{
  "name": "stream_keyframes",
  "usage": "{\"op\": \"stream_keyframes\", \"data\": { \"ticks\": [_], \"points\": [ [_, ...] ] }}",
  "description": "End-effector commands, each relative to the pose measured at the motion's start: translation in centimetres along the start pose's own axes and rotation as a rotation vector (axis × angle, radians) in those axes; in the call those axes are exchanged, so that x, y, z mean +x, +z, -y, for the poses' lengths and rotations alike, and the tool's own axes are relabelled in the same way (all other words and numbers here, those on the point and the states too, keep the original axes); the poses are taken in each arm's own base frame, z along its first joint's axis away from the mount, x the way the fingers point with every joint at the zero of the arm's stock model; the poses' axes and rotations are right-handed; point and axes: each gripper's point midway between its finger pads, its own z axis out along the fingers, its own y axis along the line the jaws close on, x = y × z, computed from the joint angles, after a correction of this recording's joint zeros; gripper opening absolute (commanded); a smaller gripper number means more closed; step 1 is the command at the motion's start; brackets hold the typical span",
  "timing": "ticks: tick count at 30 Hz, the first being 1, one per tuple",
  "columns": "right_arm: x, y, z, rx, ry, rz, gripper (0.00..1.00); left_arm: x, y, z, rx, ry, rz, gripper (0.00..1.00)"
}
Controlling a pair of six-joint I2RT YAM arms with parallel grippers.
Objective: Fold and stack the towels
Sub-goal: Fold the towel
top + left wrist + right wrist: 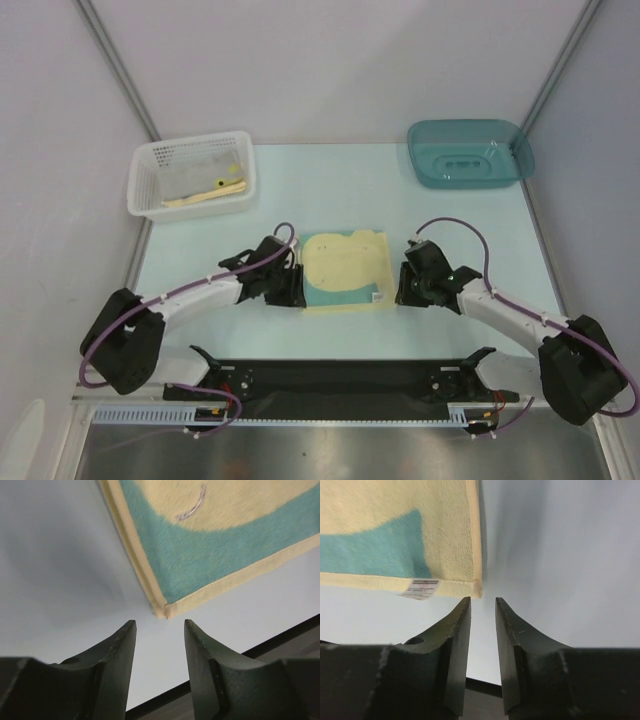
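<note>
One pale blue-grey worktop (330,190), boxed in by plain white walls on three sides, grey metal struts in the far corners; a black rail (340,378) runs along the near edge between the arm bases.

Far left you've got the white mesh basket (140,190); far right the teal bin (465,124), well apart from everything else.

Your folded towel (345,270) lies flat at worktop centre; pale yellow, teal patch on its near-left part, small white tag (422,588) at its near-right edge. Left jaws sit just beside its left edge, right jaws just beside its right edge; each pair is low over the worktop, aimed at a near corner.

- Left jaws: moderately parted, nothing between them; towel corner just past the tips.
- Right jaws: narrow gap, nothing between them; corner just beyond the tips.

The basket holds a grey towel (195,172) and a yellow towel (205,193) at its near side; the mesh wall hides their lower parts, so you can't tell whether they're folded.

- Top view: wrist bodies cover the jaw tips.
- Wrist views: centre towel cut off at the frame edges; the left one shows two stacked hems at the corner, full layer count unreadable.
- Tag print is too small to read.
- Dark marks on the bin floor; can't tell what they are.
</note>
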Motion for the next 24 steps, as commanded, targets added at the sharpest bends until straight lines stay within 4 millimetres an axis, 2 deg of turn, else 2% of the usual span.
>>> {"op": "stream_keyframes", "data": {
  "ticks": [1,2,3,5,6,7,8,9,10,11,12,13,14,15,16,18,19,24],
  "points": [
    [-5.2,-3.1,-1.7,-0.045,0.019,0.132,0.31,-4.6,-2.8,1.5,-0.016,0.077,0.127,0.5],
    [-6.3,-3.4,-2.1,-0.065,0.003,0.157,0.31,-5.3,-2.9,1.8,-0.011,0.083,0.135,0.51],
    [-7.6,-3.7,-2.2,-0.079,0.009,0.179,0.3,-6.9,-3.5,2.7,0.008,0.096,0.169,0.51],
    [-9.9,-3.9,-4.8,-0.208,-0.048,0.203,0.27,-8.5,-3.3,3.7,0.042,0.129,0.188,0.52],
    [-10.8,-3.8,-5.1,-0.234,-0.053,0.214,0.26,-10.0,-3.6,4.5,0.06,0.137,0.216,0.51],
    [-11.5,-3.6,-5.6,-0.263,-0.068,0.218,0.25,-11.2,-3.4,4.5,0.066,0.144,0.23,0.51],
    [-13.3,-3.9,-6.6,-0.308,-0.082,0.259,0.25,-11.9,-3.2,4.6,0.071,0.148,0.234,0.52],
    [-13.1,-2.6,-7.1,-0.347,-0.097,0.216,0.24,-13.3,-2.5,4.3,0.06,0.141,0.236,0.51],
    [-14.0,-2.2,-6.8,-0.361,-0.084,0.221,0.23,-14.1,-2.2,3.9,0.048,0.151,0.236,0.5],
    [-15.5,-2.3,-7.7,-0.413,-0.094,0.24,0.22,-14.8,-1.9,3.6,0.036,0.155,0.239,0.49],
    [-15.6,-0.7,-7.3,-0.411,-0.083,0.208,0.21,-16.4,-1.9,3.5,0.015,0.163,0.264,0.48],
    [-16.5,0.0,-6.8,-0.411,-0.069,0.208,0.21,-16.6,-0.7,2.4,-0.031,0.18,0.232,0.48],
    [-17.7,-0.1,-7.3,-0.454,-0.073,0.222,0.2,-17.8,-0.6,2.2,-0.056,0.189,0.249,0.48],
    [-18.3,0.3,-7.3,-0.473,-0.071,0.221,0.2,-18.3,-0.2,1.9,-0.065,0.195,0.243,0.48],
    [-18.2,2.0,-6.8,-0.473,-0.053,0.186,0.2,-18.1,1.1,0.9,-0.085,0.195,0.208,0.48],
    [-19.6,2.9,-6.2,-0.48,-0.041,0.191,0.19,-19.1,1.6,0.7,-0.077,0.192,0.209,0.47],
    [-19.3,4.4,-5.5,-0.466,-0.023,0.162,0.19,-19.3,2.4,-0.2,-0.089,0.173,0.198,0.47],
    [-19.4,8.1,-4.6,-0.486,0.026,0.115,0.18,-19.8,4.6,-2.5,-0.124,0.129,0.157,0.45]
  ]
}}
